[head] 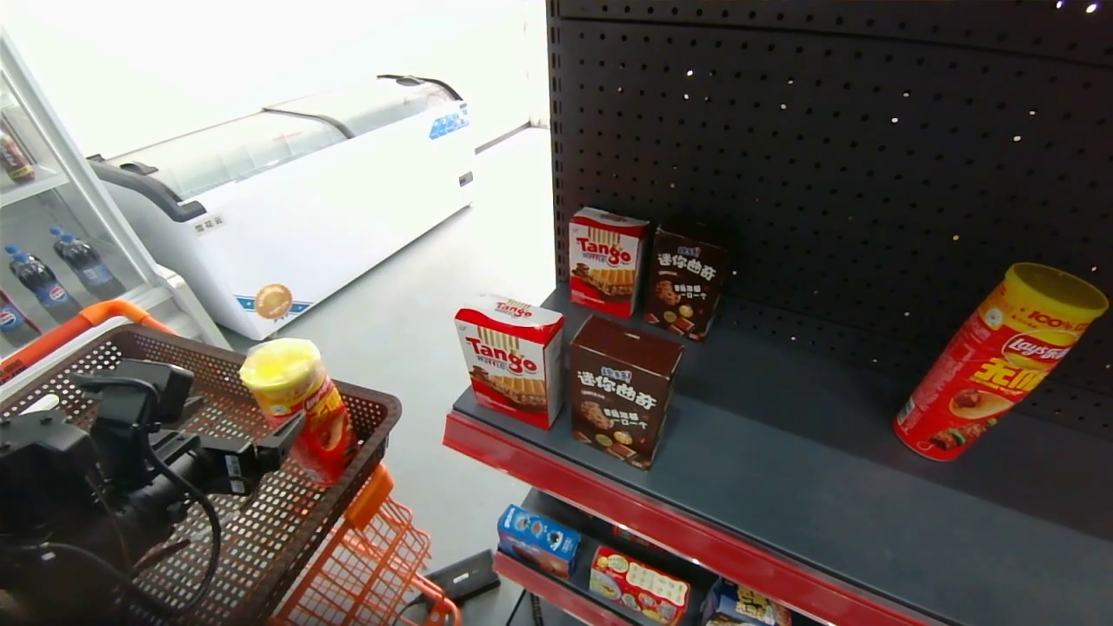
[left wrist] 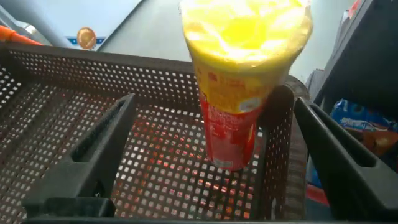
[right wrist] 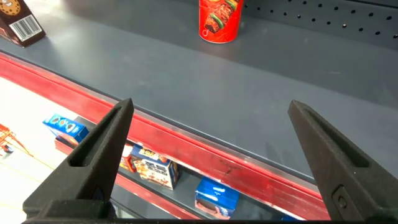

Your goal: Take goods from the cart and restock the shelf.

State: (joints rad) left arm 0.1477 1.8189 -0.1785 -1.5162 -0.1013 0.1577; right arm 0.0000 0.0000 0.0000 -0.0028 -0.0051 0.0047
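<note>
**Centre the chip can before closing**

Head view: the chip can (head: 296,404) stands upright in the cart (head: 376,410), by the basket corner nearest the shelf (head: 783,452). The left claw (head: 283,435) is just beside its lower body.

Left wrist view: the claw is spread wide, gripping nothing, with the can ahead between its fingers (left wrist: 102,146). I would advance until the pads flank the can's middle, then close gently, since the tall tube could tip.

Right wrist view: the right claw (right wrist: 211,109) hangs open and empty over the shelf's front edge. A second can (right wrist: 219,20) stands near the back edge.
</note>
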